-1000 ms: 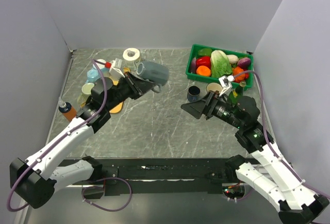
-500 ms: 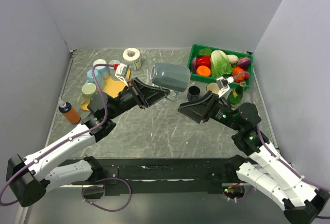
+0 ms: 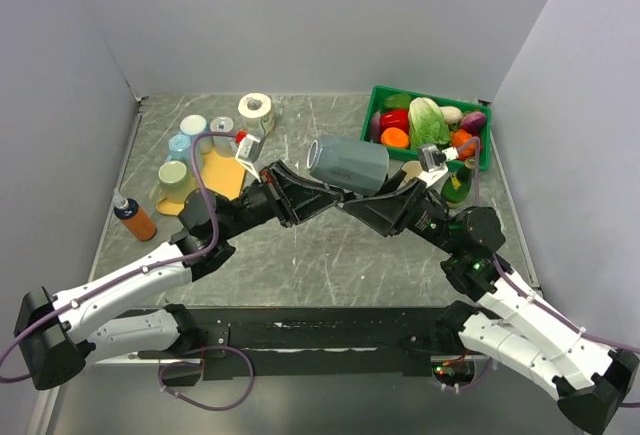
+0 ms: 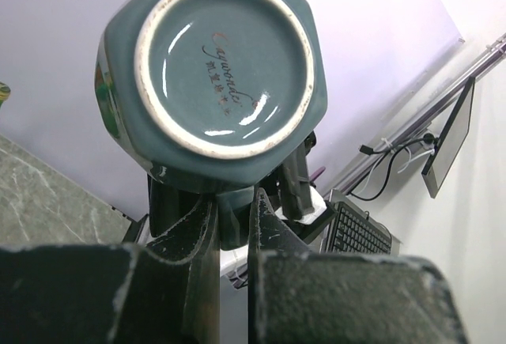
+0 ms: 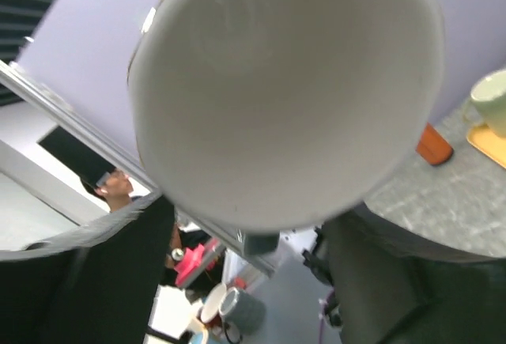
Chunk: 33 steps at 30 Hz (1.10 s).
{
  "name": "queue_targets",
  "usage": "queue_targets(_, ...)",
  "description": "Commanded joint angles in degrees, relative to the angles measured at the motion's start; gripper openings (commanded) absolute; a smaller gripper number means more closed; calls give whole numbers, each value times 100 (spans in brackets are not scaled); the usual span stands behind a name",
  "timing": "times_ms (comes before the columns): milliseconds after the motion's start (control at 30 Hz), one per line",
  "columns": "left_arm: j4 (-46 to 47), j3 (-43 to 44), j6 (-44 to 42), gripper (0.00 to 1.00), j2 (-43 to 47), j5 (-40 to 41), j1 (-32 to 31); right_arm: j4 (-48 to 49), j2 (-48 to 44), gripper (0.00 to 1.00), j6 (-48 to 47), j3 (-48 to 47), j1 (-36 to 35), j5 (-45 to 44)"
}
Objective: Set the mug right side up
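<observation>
grey-teal glazed ceramic mug (image 3: 348,163) is up in the air above the table (image 3: 300,255), lying on its side between the two arms, base toward the left arm, mouth toward the right. left gripper (image 3: 300,195) is pinched nearly closed on what looks like the handle (image 4: 235,221), seen under the body in the left wrist view. right gripper (image 3: 388,203) has its jaws spread wide either side of the mouth end; can't tell if the pads touch. handling call: stiff, fairly heavy, slick glaze, likely chips or shatters if dropped from this height. a handle pinch alone lets it swing, so i'd clamp the body across opposite flats near the rim before the left lets go. unglazed foot ring (image 4: 207,148) looks like the only grippy surface.
</observation>
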<state>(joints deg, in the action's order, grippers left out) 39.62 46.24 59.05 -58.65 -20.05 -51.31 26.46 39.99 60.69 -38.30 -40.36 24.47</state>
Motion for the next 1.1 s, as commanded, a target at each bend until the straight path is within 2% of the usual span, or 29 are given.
queue_targets(0,1057,78,-236,1,161,194,-142,773,53,73,198,78,-60,-276)
queue_targets(100,1118,-1,-288,1,222,256,-186,878,53,64,251,139,-95,-399)
queue_targets(133,1145,-44,-315,1,231,265,-186,896,44,58,286,165,-104,-451)
queue_targets(200,1162,-71,-315,1,258,291,-213,966,53,54,330,209,-121,-496)
queue_targets(333,918,-62,-507,1,302,379,-230,792,97,30,234,96,-121,-540)
queue_targets(467,732,-97,-640,1,503,494,-230,501,132,12,93,-124,-113,-592)
queue_targets(500,706,-115,-649,1,539,520,-230,483,132,3,84,-133,-121,-618)
queue_targets(533,645,-132,-684,1,565,537,-230,431,132,0,66,-142,-113,-627)
queue_targets(667,338,-106,-772,1,653,529,-230,72,132,0,-118,-326,-113,-715)
queue_targets(700,206,-80,-824,5,662,546,-230,-52,141,0,-240,-379,-121,-776)
queue_targets(800,-383,25,-1149,32,750,493,-230,-903,115,0,-678,-721,-113,-952)
queue_targets(833,-567,34,-1324,45,802,572,-230,-1236,115,0,-803,-827,-113,-1118)
queue_targets(867,-804,52,-1430,65,907,686,-230,-1509,141,0,-943,-1080,-121,-1215)
queue_targets(933,-1708,200,-1684,80,1005,1195,-230,-2292,202,0,-1418,-1345,-113,-1391)
queue_targets(967,-2086,254,-1755,95,1066,1406,-222,-2520,316,0,-1567,-1625,-121,-1470)
queue_targets(1000,-2716,332,-1808,100,1101,1756,-230,-3080,378,0,-1838,-1758,-113,-1576)
queue_targets(1067,-3457,578,-1914,96,1145,1988,-230,-3418,579,0,-2086,-2039,-121,-1830)
